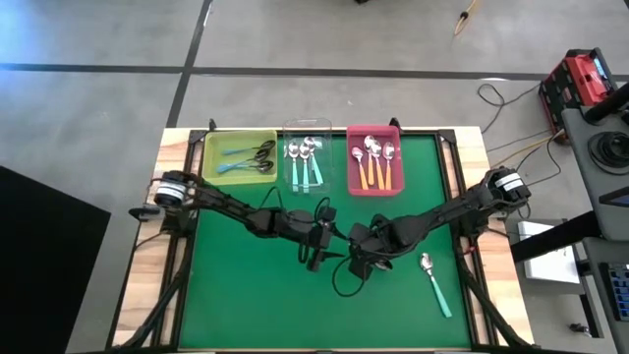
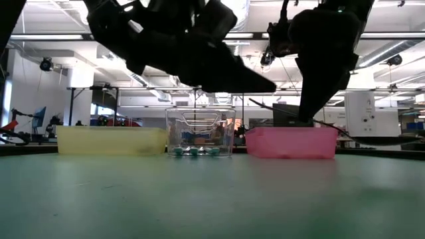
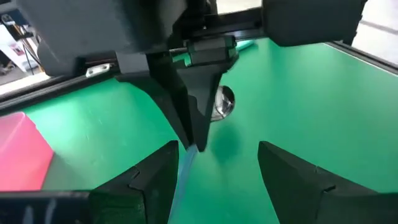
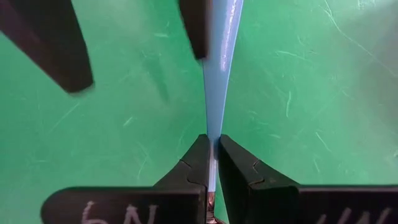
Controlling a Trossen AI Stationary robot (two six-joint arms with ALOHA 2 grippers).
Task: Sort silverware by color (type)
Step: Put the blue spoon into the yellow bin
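**Query:** State of the fingers, and location of the held spoon [image 4: 219, 74]?

**Reply:** Right gripper [image 4: 212, 140] clamped on the blue handle close to the bowl end, above the middle of the table [image 1: 246, 315]. Left gripper [image 3: 216, 146] half open, gripping nothing. Fingers [image 3: 149, 174] set either side of the free handle end, one just beside it; contact cannot be confirmed.

**Query:** Long axis relative to both grippers?

**Reply:** Handle running straight out from the right jaws into the gap between the left fingers, with the dark bowl on the far side of the right fingertips. Spoon carried by the right arm alone.

**Query:** Probable destination?

**Reply:** Judged by handle colour and bowl finish: yellow tray toward the back left corner, already holding blue-handled spoons with dark bowls. Clear container at the middle of the back edge holds teal-handled ones with silver bowls; pink tray [image 1: 352, 157] to the right of the clear container holds orange-handled ones.

**Query:** Remaining work?

**Reply:** One loose spoon [image 1: 433, 279], teal-handled, lying flat toward the front right corner, bowl toward the back edge; nearer the right arm
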